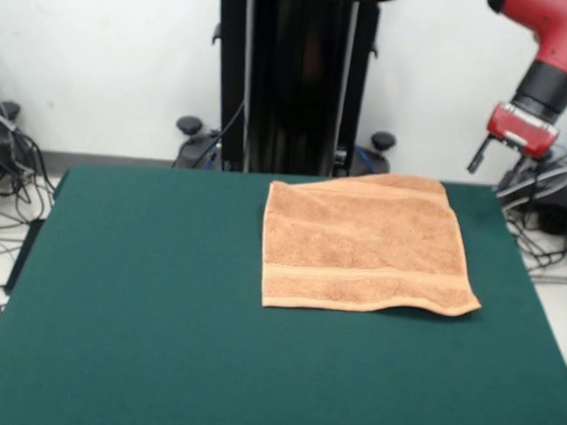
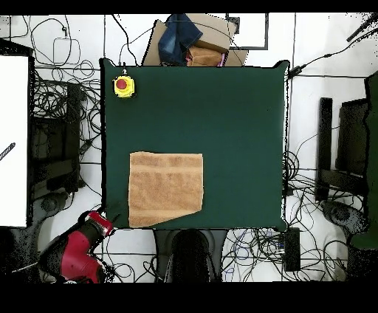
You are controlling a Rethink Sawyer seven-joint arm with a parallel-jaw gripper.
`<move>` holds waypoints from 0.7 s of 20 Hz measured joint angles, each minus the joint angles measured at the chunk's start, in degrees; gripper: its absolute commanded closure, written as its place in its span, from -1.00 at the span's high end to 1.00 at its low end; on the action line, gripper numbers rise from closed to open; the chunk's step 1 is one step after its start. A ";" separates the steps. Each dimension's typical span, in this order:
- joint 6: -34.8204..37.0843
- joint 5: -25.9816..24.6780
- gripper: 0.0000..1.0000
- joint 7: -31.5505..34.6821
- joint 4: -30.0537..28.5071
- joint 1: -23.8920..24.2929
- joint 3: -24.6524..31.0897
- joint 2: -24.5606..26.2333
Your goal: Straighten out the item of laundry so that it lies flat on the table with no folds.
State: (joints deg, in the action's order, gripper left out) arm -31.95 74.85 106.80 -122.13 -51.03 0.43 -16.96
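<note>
A light orange-tan terry towel (image 1: pixel 365 244) lies spread on a dark green table (image 1: pixel 148 301). In the front view it sits right of the table's middle and toward the far edge, close to the robot's pedestal (image 1: pixel 297 77). It looks mostly flat. A woven band runs across it near its near edge. The near right corner lifts slightly off the felt and casts a small shadow, and the far edge slopes a little.

From overhead, the towel (image 2: pixel 165 187) lies in the left half of the table (image 2: pixel 236 118), near the bottom edge by the robot's base. Its bottom edge slants, so the shape is not quite square.

The red and black arm (image 1: pixel 554 41) is off to the side, beyond the table's far right corner in the front view. Its gripper (image 1: pixel 488 151) hangs above the floor, well apart from the towel. Whether the gripper is open or closed cannot be told. Overhead, the arm (image 2: pixel 74 255) shows just outside the table's lower left corner.

A yellow box with a red button (image 2: pixel 123 86) stands in the table's upper left corner in the overhead view. Cardboard and dark blue cloth (image 2: pixel 181 37) lie beyond the top edge. Cables (image 1: pixel 7 182) cover the floor around the table.
</note>
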 measured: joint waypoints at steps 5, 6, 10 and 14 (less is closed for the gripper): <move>-0.04 4.43 1.00 -3.23 -0.03 -2.24 -0.11 -0.06; -0.01 4.57 1.00 -3.97 -0.03 -2.60 -0.12 -0.06; -0.01 4.58 1.00 -7.36 -0.03 -3.95 -0.12 -0.01; -0.02 4.60 1.00 -8.87 -0.03 -4.12 -0.14 0.09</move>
State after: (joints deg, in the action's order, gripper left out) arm -31.98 79.45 97.92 -122.16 -55.16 0.29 -16.87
